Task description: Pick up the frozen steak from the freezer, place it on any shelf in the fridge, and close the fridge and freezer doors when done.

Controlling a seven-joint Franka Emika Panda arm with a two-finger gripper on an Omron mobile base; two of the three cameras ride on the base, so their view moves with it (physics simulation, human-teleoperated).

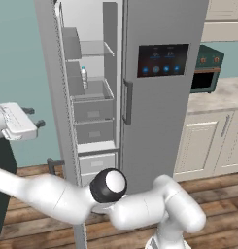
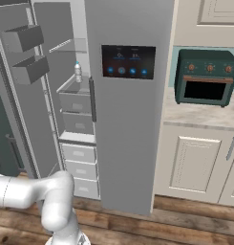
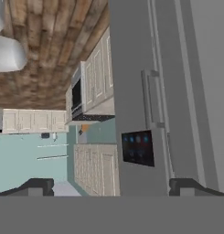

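The appliance is the landmark. The fridge, its wider section, has its door closed; the dark touchscreen panel sits on the door's upper half and a vertical bar handle runs along its left edge. To the left of that door, the freezer stands open, and its plain grey door is swung out to the far left of the appliance with two grey bins on its inner face.

Inside the freezer compartment, from top down: a thin shelf, a clear bottle standing above the upper grey drawer, a second grey drawer below it, then pale drawers at the bottom.

The frozen steak cannot be made out in the compartment; it may lie in a drawer or behind a bin.

The gripper has its jaws spread wide and holds nothing. In the hand view, turned upside down, it faces the closed fridge door, with the handle ahead.

Judgement: the hand is aimed right of the open compartment, so the coming move needs a swing leftward of the fridge door handle into the freezer opening.
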